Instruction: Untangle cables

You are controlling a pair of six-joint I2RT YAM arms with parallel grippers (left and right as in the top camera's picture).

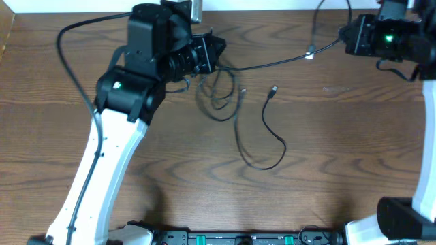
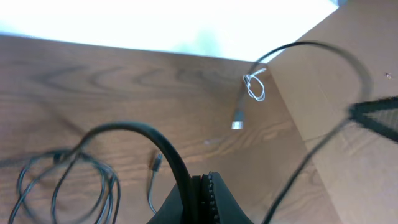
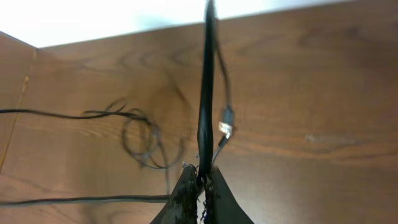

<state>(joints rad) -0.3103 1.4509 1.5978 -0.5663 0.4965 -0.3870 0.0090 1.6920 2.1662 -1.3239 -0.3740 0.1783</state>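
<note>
A black cable (image 1: 279, 61) runs taut between my two grippers across the far side of the table. My left gripper (image 1: 216, 54) is shut on one end of it, and the left wrist view shows the cable (image 2: 168, 149) pinched in the jaws (image 2: 204, 190). My right gripper (image 1: 343, 41) is shut on the other end (image 3: 205, 93), pinched between its fingertips (image 3: 203, 177). A loose tangle of thin cable loops (image 1: 216, 95) lies just below the left gripper and also shows in the left wrist view (image 2: 62, 183). Another black cable (image 1: 272, 139) curves across mid-table with its plug (image 1: 274, 89) free.
A grey plug (image 2: 237, 120) hangs in the air from the cable end in my right gripper, and a small white loop (image 2: 254, 87) lies near the far table edge. The thick black arm wire (image 1: 68, 41) arcs at the far left. A lighter board (image 2: 348, 155) borders the table on one side.
</note>
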